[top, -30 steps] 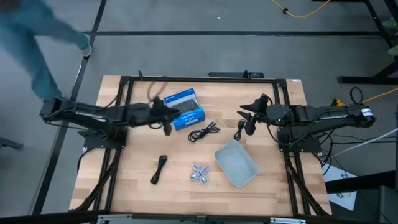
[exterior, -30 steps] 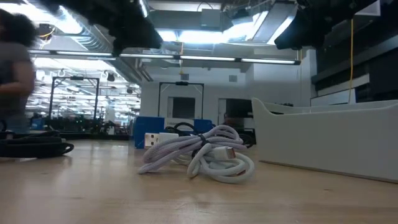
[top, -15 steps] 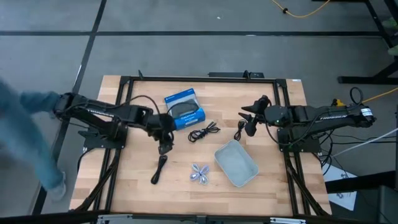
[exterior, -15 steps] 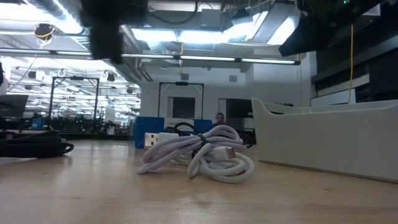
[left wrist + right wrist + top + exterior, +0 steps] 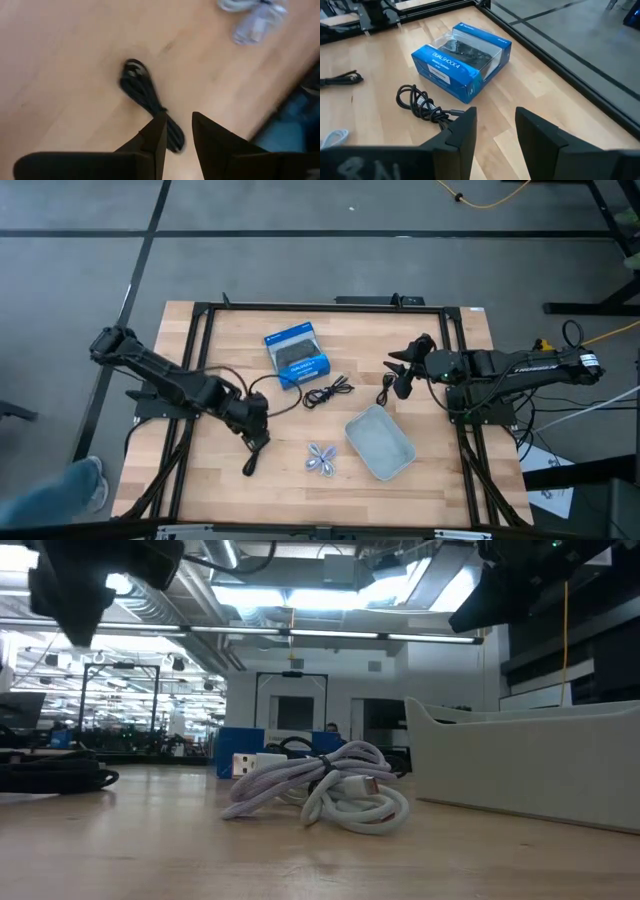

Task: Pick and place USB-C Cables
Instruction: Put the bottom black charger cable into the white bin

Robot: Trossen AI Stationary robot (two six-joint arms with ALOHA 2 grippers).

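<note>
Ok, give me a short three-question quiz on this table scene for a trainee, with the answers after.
1. True or false: the whitish-silver coiled cable lies inside the pale grey rectangular tray.
2. Which gripper hangs over the tightly bundled black cable: A left, B right?
3. Fill in: the blue cardboard box lies closest to the ____ edge of the wooden table.

Key: 1 false, it lies on the wood beside the tray. 2 A, the left gripper, fingers apart. 3 far. The right gripper waits, open.

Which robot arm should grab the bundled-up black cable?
Probably the left. Its pincer hangs open right over the bundled black cable, while the right pincer waits on the far side of the table, near a loose black cable.
</note>
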